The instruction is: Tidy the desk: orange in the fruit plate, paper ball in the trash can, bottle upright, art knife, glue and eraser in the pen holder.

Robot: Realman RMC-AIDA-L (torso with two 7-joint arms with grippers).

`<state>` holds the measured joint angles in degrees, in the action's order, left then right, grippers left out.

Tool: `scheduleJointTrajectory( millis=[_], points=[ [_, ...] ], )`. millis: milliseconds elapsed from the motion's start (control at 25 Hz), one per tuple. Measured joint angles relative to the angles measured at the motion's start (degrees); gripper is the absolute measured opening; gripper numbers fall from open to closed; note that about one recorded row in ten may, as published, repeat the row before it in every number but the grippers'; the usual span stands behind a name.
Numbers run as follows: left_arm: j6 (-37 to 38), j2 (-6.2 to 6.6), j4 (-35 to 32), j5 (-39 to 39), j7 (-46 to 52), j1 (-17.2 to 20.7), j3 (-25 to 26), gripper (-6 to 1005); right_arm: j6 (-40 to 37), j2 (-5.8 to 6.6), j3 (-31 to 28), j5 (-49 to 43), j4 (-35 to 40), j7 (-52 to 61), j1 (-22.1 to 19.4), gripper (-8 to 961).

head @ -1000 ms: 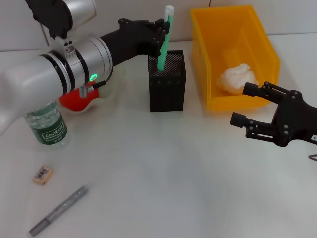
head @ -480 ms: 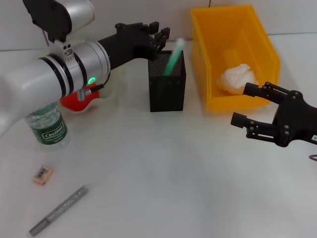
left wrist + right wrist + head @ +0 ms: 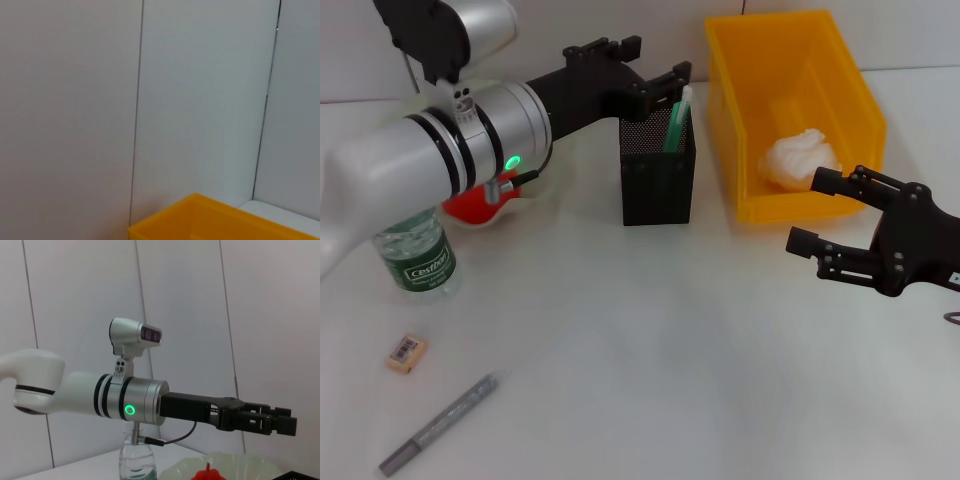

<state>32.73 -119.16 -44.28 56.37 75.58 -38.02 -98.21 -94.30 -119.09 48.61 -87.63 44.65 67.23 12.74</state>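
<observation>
Head view: left end effector (image 3: 658,82) open above pen holder (image 3: 658,166).

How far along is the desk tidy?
Done: paper ball in the yellow bin, bottle upright, green glue stick in the pen holder. In hand: nothing; left gripper open above the holder, right gripper open, idle. Left: eraser and art knife on the desk.

Left tool (image 3: 655,84) spread above pen holder (image 3: 658,170); glue (image 3: 676,122) inside.

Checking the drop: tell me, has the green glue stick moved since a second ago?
Yes. The green glue stick dropped from the left hand down into the black mesh pen holder.
</observation>
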Motion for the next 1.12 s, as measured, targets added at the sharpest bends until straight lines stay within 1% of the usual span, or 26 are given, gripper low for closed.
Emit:
scheduleJointTrajectory(
  millis=[80,160,320,400,480,520,600,640,760,800,880,920,1040,1120],
  points=[
    [0.0,0.0,0.0,0.0,0.0,0.0,0.0,585,0.0,0.0,0.0,0.0,0.0,0.0,0.0,836],
    [0.03,0.11,-1.54,1.3,1.93,0.22,-0.65,628,0.0,0.0,0.0,0.0,0.0,0.01,0.0,836],
    [0.06,0.23,-3.32,3.32,3.44,0.59,-1.2,751,0.0,-0.01,0.0,0.0,0.0,0.03,0.0,837],
    [0.06,0.33,-4.51,5.81,5.88,0.68,-1.23,813,0.0,-0.01,0.0,0.0,0.0,0.04,0.0,837],
    [0.06,0.33,-4.51,5.81,5.88,0.68,-1.23,813,0.0,-0.01,-0.01,0.0,0.0,0.05,0.0,837],
    [0.2,0.44,-7.54,11.17,10.24,0.98,-1.22,812,0.01,-0.01,-0.01,-0.04,0.0,0.06,0.01,837],
    [0.31,0.48,-9.85,14.73,12.93,1.49,-1.22,812,0.1,-0.01,-0.01,-0.09,0.0,0.07,0.0,837],
    [0.31,0.48,-9.85,14.73,12.93,1.49,-1.22,812,0.15,-0.01,-0.01,-0.1,0.0,0.07,0.0,837],
    [1.89,0.71,-14.92,22.84,20.4,2.53,-0.54,811,0.22,-0.01,-0.06,-0.09,-0.03,0.08,0.0,836],
    [2.57,0.76,-15.82,24.67,22.09,2.68,-0.11,811,0.23,-0.01,-0.08,-0.09,-0.05,0.09,0.01,836],
    [5.25,0.89,-18.66,31.41,28.07,2.87,1.79,811,0.27,-0.01,-0.09,-0.08,-0.08,0.09,0.0,836],
    [5.91,0.91,-19.25,33.15,29.44,2.89,2.25,810,0.28,-0.01,-0.1,-0.07,-0.09,0.09,0.01,835],
    [9.65,0.88,-22.83,43.08,37.15,2.96,4.58,810,0.3,-0.01,-0.09,0.0,-0.09,0.09,0.0,835],
    [11.26,0.79,-25.11,48.05,40.98,3.27,5.34,809,0.32,-0.01,-0.09,0.01,-0.09,0.09,0.01,835]
  ],
)
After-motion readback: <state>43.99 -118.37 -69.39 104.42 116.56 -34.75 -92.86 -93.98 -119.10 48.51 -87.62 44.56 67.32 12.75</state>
